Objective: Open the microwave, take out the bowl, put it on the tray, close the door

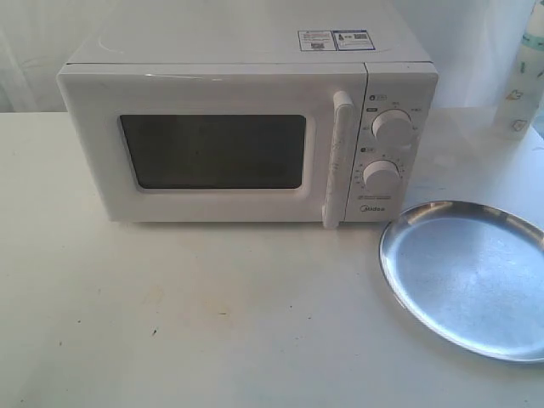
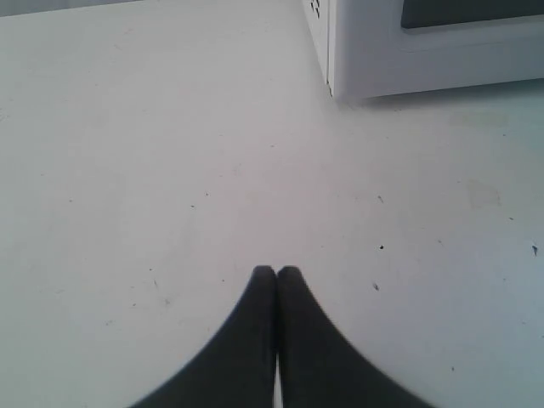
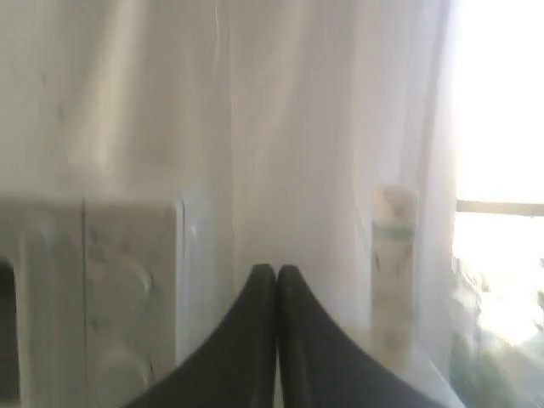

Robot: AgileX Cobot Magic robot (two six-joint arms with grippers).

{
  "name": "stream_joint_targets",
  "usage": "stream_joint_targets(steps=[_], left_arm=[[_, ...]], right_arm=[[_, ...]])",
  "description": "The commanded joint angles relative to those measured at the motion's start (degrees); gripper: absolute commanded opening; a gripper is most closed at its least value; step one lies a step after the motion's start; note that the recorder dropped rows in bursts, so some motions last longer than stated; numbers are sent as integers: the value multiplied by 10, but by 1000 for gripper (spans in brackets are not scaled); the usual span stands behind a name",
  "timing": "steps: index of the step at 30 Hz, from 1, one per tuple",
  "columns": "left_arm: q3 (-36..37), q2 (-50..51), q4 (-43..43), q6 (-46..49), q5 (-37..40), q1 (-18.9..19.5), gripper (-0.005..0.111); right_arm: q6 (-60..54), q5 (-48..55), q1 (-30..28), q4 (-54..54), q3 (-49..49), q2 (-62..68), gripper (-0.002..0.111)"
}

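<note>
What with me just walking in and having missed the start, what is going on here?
Nothing is being handled yet. The microwave stands on the table with its door shut, so no bowl can be seen. The tray lies beside it with nothing on it. The left gripper is shut and holds nothing, above bare table near the microwave's corner. The right gripper is shut too, also holding nothing.
</note>
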State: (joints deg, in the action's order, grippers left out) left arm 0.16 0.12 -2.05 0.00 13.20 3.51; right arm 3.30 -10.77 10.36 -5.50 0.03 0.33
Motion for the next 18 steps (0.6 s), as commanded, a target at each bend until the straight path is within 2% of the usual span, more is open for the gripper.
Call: stream_joint_targets(steps=[1,6,13,18], left_arm=[[-2,-1,-5,0,2,-3,0],[-2,-1,-5,0,2,-3,0],[-2,-1,-5,0,2,-3,0],[-2,-1,-5,0,2,-3,0]], right_arm=[[106,-165,-1,8,0,-3,0],[201,-174,-1,8,0,-3,0],[202,-177,-1,6,0,-3,0],[187,-248,-1,6,-3,29,0]])
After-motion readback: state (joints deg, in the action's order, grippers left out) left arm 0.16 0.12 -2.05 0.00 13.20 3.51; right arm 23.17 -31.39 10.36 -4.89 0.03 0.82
